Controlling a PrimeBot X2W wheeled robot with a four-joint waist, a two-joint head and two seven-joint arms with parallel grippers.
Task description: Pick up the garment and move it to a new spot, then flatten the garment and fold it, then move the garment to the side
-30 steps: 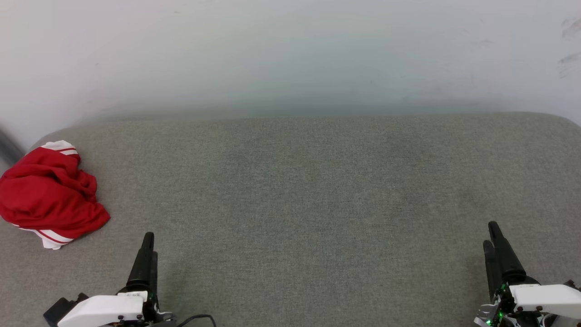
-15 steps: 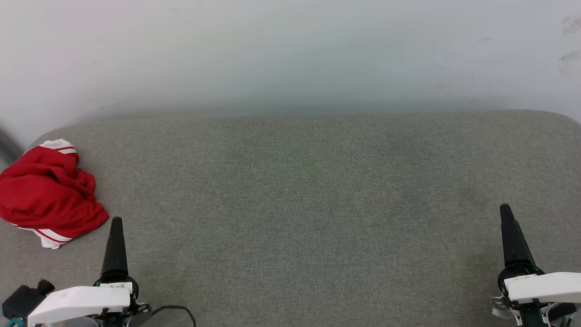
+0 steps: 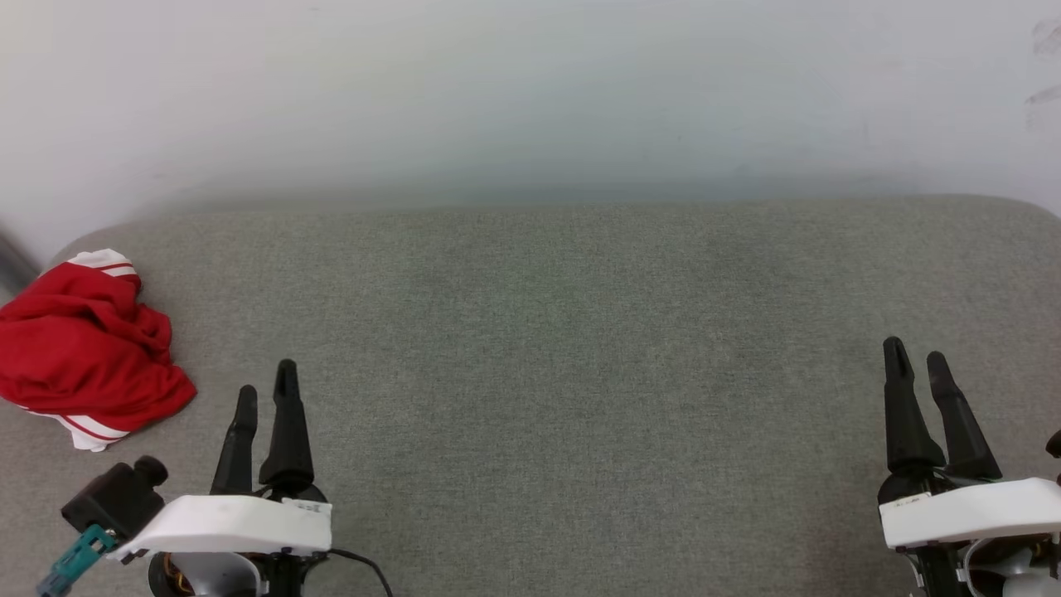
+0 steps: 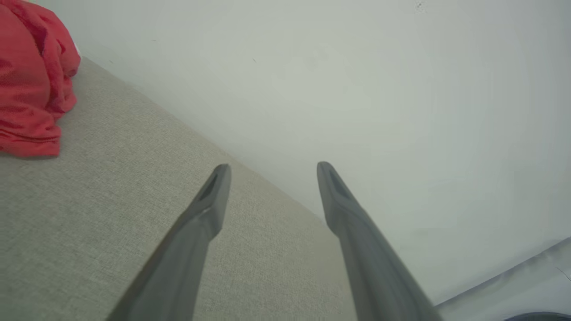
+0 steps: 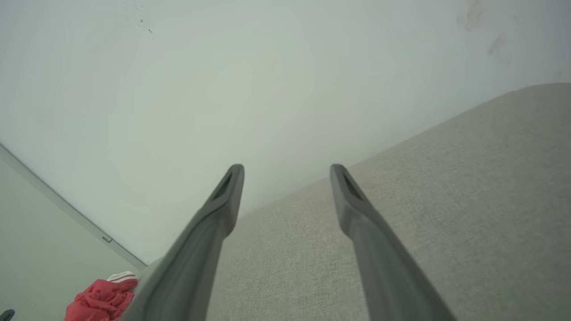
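From where I stand, the crumpled jersey-cloth garment [image 3: 87, 356] is bright red, and its white sleeve ends are crossed by thin red stripes. The padded fabric surface [image 3: 547, 373] is a plain, flecked grey-green weave. The smooth painted wall [image 3: 530, 91] is pale off-white with a few faint dark smudges [image 3: 1044, 33]. The left gripper [image 3: 266, 377] and the right gripper [image 3: 914, 349] have matte black fingers [image 3: 286, 431] on glossy white casings [image 3: 232, 524]. A small plastic connector [image 3: 75, 557] is teal, on a black camera block [image 3: 116, 502].

we see bright, soft, even light. the garment [image 3: 83, 348] throws a faint shadow on the grey fabric cushion [image 3: 530, 373]. wrist views bend at the edges; the left gripper [image 4: 272, 167] shows blurred fingers [image 4: 187, 249] up close.
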